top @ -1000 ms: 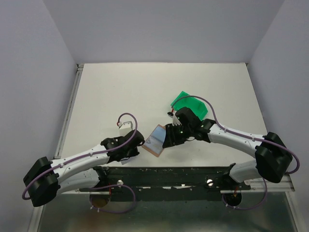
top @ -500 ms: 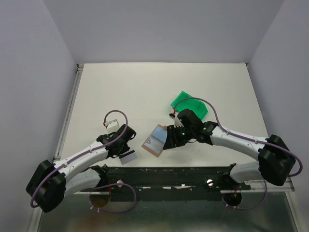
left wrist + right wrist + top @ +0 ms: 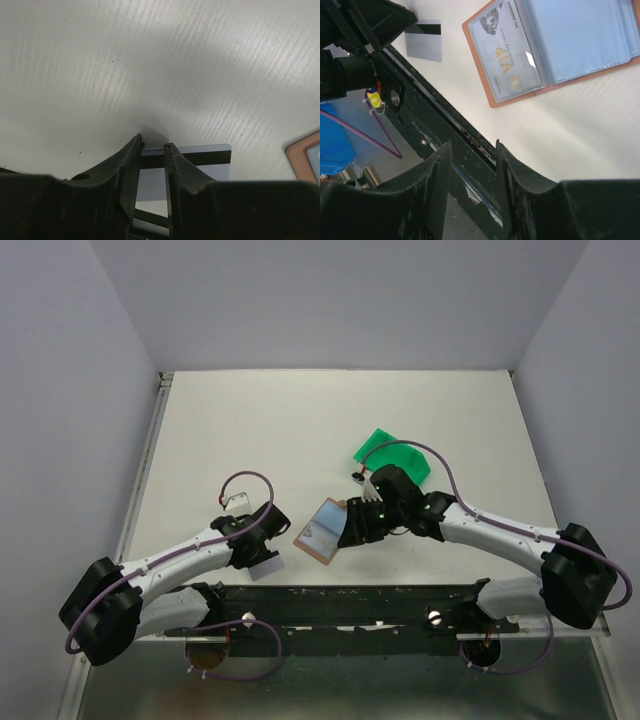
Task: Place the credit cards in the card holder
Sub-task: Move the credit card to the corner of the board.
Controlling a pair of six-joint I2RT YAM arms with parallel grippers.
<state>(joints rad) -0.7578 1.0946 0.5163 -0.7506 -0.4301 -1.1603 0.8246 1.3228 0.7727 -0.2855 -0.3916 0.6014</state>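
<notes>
The tan card holder (image 3: 320,530) lies open near the table's front edge. A grey VIP card (image 3: 507,60) sits in one clear pocket of the holder (image 3: 580,40). A second grey card (image 3: 266,563) with a dark stripe lies flat, just short of the front edge; it also shows in the left wrist view (image 3: 210,160) and the right wrist view (image 3: 423,40). My left gripper (image 3: 262,548) hovers over that card's left part, its fingertips (image 3: 152,145) a narrow gap apart, holding nothing. My right gripper (image 3: 350,527) is open and empty beside the holder's right edge, jaws (image 3: 473,147) over the table.
A green plastic bin (image 3: 392,455) lies behind the right gripper. A black rail (image 3: 360,600) runs along the table's front edge, just below the card and the holder. A corner of the holder (image 3: 306,155) shows at the right of the left wrist view.
My left gripper drew back to the left, uncovering the striped card at the table edge, then came back over it. The right gripper and the holder have hardly moved.
</notes>
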